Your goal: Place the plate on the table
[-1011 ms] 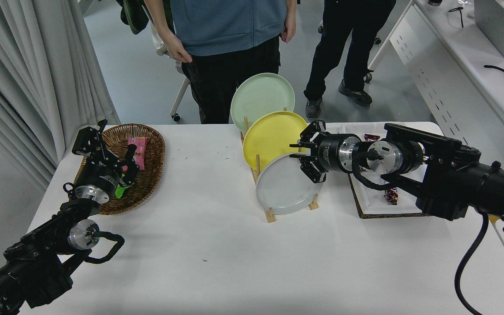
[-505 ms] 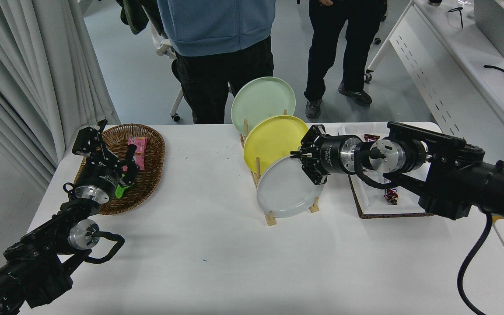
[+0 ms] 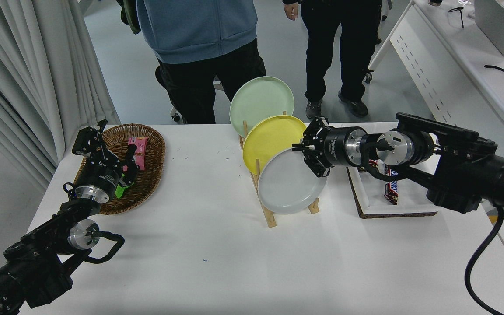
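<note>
The light grey plate [image 3: 287, 188] stands tilted in the front slot of a wooden rack [image 3: 269, 217] on the white table [image 3: 234, 262]. Behind it in the rack stand a yellow plate [image 3: 267, 140] and a pale green plate [image 3: 258, 103]. My right gripper [image 3: 312, 157] comes in from the right and is shut on the grey plate's upper right rim, one finger in front of the rim and one behind it. The plate's lower edge is still down at the rack's base. My left gripper [image 3: 111, 144] is parked open at the left, over a basket.
A wicker basket [image 3: 149, 183] with snack packets sits at the left. A white tray [image 3: 365, 199] with chocolate bars [image 3: 391, 187] lies right of the rack, under my right arm. Two people stand at the far side. A white desk [image 3: 453, 65] stands at the right.
My right gripper moved in onto the grey plate's upper right rim and closed on it. The plate has tipped and risen slightly. The people behind have shifted.
</note>
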Tool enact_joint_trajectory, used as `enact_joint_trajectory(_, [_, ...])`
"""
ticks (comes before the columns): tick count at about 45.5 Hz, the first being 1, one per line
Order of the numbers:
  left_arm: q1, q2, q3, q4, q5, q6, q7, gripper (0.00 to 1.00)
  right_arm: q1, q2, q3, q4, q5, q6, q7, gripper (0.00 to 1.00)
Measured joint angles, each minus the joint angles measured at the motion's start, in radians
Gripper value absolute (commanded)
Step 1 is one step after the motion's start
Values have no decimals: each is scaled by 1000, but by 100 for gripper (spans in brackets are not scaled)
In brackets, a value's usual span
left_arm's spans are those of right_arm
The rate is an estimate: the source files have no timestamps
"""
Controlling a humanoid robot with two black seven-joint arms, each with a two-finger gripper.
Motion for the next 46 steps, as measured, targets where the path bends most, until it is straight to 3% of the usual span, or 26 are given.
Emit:
enact_joint_trajectory(22, [0, 0, 0, 0, 0, 0, 0, 100, 204, -128, 14, 117, 58, -5, -35, 0])
enact_joint_trajectory(46, [0, 0, 0, 0, 0, 0, 0, 100, 413, -160, 8, 184, 231, -64, -70, 0])
